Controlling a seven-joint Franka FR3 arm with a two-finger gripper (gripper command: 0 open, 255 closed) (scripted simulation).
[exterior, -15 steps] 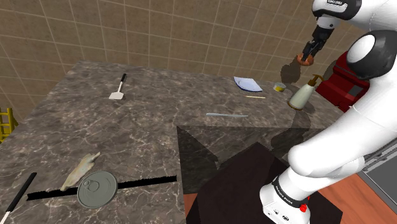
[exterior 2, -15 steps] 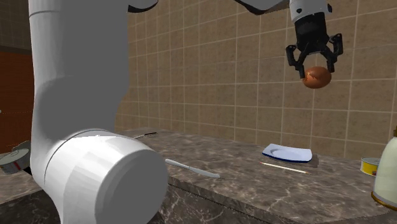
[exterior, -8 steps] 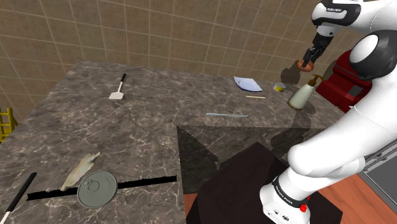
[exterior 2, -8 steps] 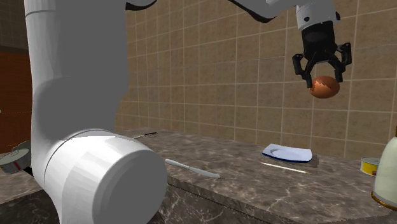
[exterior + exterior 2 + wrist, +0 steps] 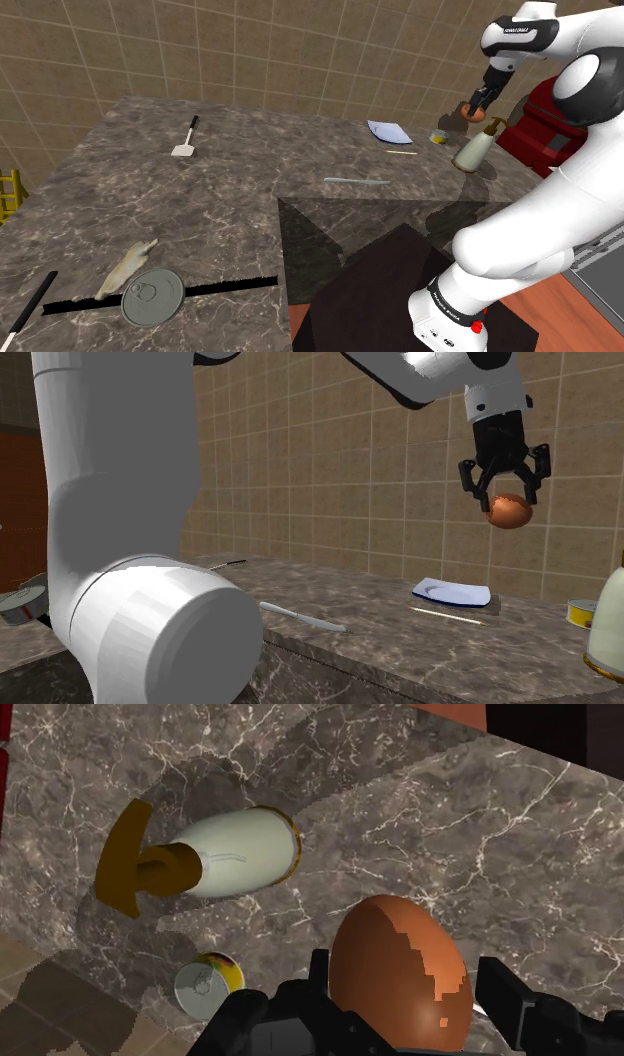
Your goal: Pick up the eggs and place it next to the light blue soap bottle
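The gripper [image 5: 505, 501] hung in the air over the far end of the marbled counter [image 5: 250, 195]. Its jaws were closed partway and pinched a brown egg [image 5: 509, 512] by its sides. In the second exterior view the egg bulged out below the fingertips. It was well clear of the counter, with the tiled wall behind it. In the wrist view the black fingers [image 5: 515, 1004] clasped the egg on both sides.

Below the egg stood the soap bottle [image 5: 235, 854], upright on the counter, with a cream body and a brown pump. A small yellow-rimmed can [image 5: 208, 987] stood near the bottle. In the shoulder view the egg was up in the air, just to the left of the bottle's pump. A white plate [image 5: 452, 592] lay on the counter, further along toward that view's left.
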